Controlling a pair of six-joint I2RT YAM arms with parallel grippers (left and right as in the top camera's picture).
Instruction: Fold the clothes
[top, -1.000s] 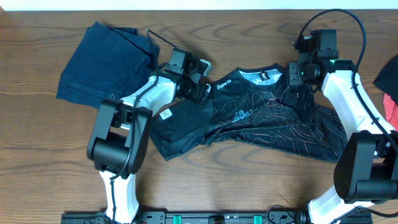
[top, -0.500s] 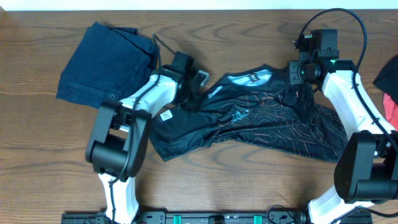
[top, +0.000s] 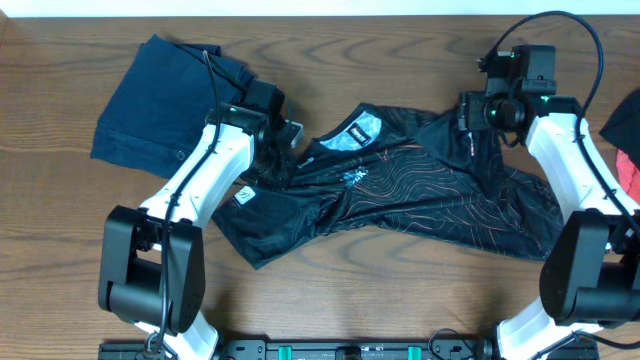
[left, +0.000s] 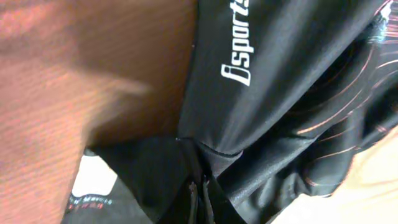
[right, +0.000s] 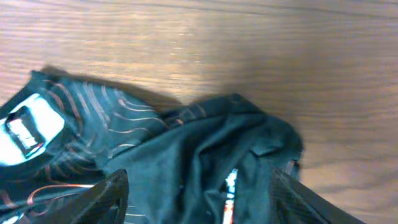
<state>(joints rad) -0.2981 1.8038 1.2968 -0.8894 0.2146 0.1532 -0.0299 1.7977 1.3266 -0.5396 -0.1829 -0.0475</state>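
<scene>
While hovering with right gripper (right: 200, 185) spread at two o'clock, clamps black jersey (top: 430, 200) at nine o'clock in left gripper (left: 200, 196), likely to flatten it.

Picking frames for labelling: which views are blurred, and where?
Left wrist: the brown wooden table is smeared, the black orange-lined jersey sharp. Right wrist: soft throughout, wood grain streaked. Overhead: crisp, evenly lit.

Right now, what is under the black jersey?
The table shows around the jersey; anything beneath the cloth is covered. The left pincer is shut on a fold.
</scene>
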